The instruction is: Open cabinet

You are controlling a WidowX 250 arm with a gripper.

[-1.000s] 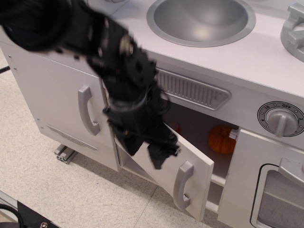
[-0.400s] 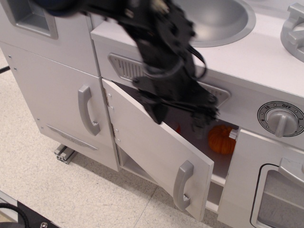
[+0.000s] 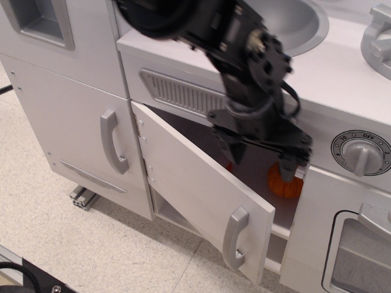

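A pale-grey toy kitchen fills the view, seen from above and slightly to its left. The cabinet [image 3: 201, 189], a wide flat door low in the middle of the unit, stands partly open, swung outward on hinges along its left edge. Its free right edge points toward the viewer and carries a vertical grey loop handle [image 3: 234, 238]. Behind the door, the white interior shows, with a shelf edge at lower right.

A black robot arm [image 3: 226, 43] reaches down from the top of the frame, crossing in front of the ribbed vent panel [image 3: 177, 91]. Its claw [image 3: 261, 160] hangs in the gap above the door's top edge, at the mouth of the compartment. The two fingers are spread well apart and hold nothing. One finger [image 3: 234, 146] is just above the door's top edge; the other [image 3: 289, 166] overlaps an orange pumpkin [image 3: 286, 184] sitting inside the compartment. Whether that finger touches the pumpkin cannot be told.

To the left is a closed door with a curved handle [image 3: 113, 141]. Above are a round sink [image 3: 302, 27] and, at right, a dial [image 3: 365, 152]. An oven door [image 3: 354, 244] sits at lower right. The floor [image 3: 73, 244] is speckled tile.
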